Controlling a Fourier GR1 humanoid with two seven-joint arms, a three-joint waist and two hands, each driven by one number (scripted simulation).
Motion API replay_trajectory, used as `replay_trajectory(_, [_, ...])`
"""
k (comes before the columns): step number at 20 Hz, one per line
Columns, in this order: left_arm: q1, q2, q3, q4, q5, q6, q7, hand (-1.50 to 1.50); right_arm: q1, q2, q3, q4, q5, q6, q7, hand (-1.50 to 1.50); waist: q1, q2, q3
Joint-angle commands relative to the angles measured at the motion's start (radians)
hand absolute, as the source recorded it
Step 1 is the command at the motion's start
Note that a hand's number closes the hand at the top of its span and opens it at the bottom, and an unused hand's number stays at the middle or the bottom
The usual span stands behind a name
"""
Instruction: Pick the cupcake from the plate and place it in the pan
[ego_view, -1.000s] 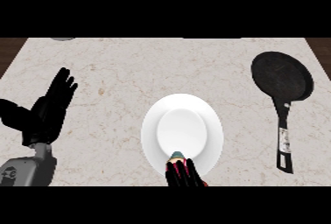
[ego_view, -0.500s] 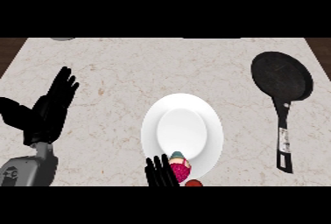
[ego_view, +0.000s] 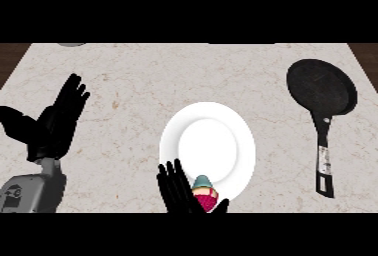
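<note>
Pale marbled counter (ego_view: 148, 90); white plate (ego_view: 210, 120) near its front middle; black pan (ego_view: 321, 92) at right, handle toward the front

Even, bright light falls across the pale marbled stone desk (ego_view: 148, 85), with no clear direction to it. The round white plate (ego_view: 207, 145) at centre is the brightest area, its inner well nearly washed out to flat white. The black round frying pan (ego_view: 322, 92) at upper right reads as flat matte black with no glare. Cast shadows are barely visible around any object. The dark brown strips at the upper corners of the frame stay dim.
</note>
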Motion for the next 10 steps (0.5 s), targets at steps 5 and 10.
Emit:
replay_trajectory(5, [0.068,-0.025,0.005,-0.036,-0.023,-0.003,-0.035,0.00,-0.070,0.001,-0.017,0.095,-0.030,-0.064,-0.080,1.50,0.000,0.001,0.001])
replay_trajectory(10, [-0.018,-0.036,0.008,0.050,-0.037,-0.006,-0.031,0.00,-0.179,0.007,-0.008,0.169,-0.155,-0.078,-0.045,1.50,-0.001,0.002,0.001])
